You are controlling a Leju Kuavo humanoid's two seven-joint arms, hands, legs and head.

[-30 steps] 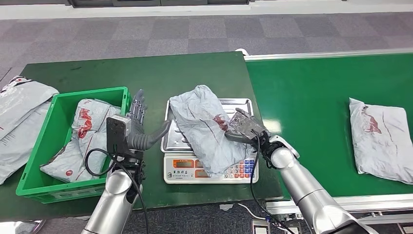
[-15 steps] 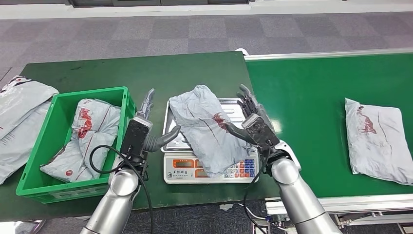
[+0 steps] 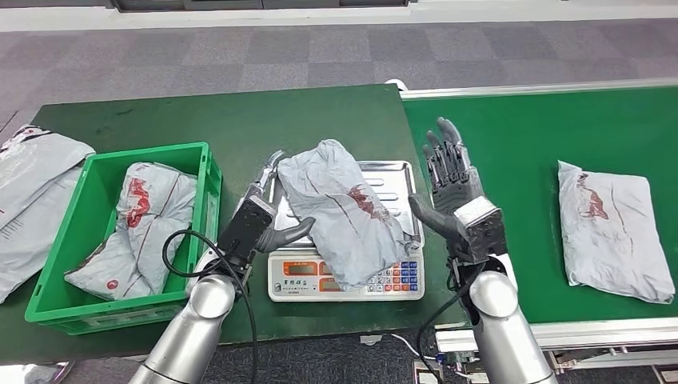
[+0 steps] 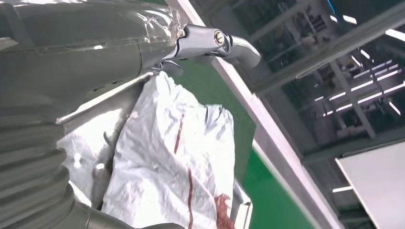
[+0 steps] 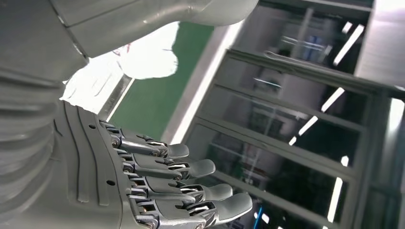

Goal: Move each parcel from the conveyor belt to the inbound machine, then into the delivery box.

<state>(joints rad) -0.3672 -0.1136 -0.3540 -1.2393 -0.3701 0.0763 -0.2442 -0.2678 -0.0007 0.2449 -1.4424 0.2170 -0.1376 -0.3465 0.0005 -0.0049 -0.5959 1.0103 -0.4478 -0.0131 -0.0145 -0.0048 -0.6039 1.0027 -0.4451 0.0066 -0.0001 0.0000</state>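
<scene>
Taking the weighing scale (image 3: 345,276) as the landmark and reading from left to right: far to its left, at the edge of the dark green table (image 3: 160,120), lie loose grey mailer bags (image 3: 32,192). Nearer the scale stands a green plastic crate (image 3: 48,272), its right wall just beside the scale, with a grey parcel with red print (image 3: 144,224) lying inside it. Between the crate and the scale the left hand (image 3: 260,212) comes up, held on edge against the left side of the scale's steel tray (image 3: 392,180), its fingers stretched along the edge of the parcel there and its thumb reaching toward the bag; whether it actually touches or holds the bag I cannot tell. On the scale itself rests a crumpled grey mailer parcel (image 3: 344,212), draped across the tray and hanging over the front so that it covers part of the keypad. In the left wrist view the same parcel (image 4: 176,162) sits just past the hand's thumb. Just right of the scale, the right hand (image 3: 456,196) stands upright with its fingers straight and spread, holding nothing, clear of the parcel. Well to the right of the scale, on the bright green conveyor belt (image 3: 512,144), lies another grey parcel (image 3: 612,232), flat and alone.
</scene>
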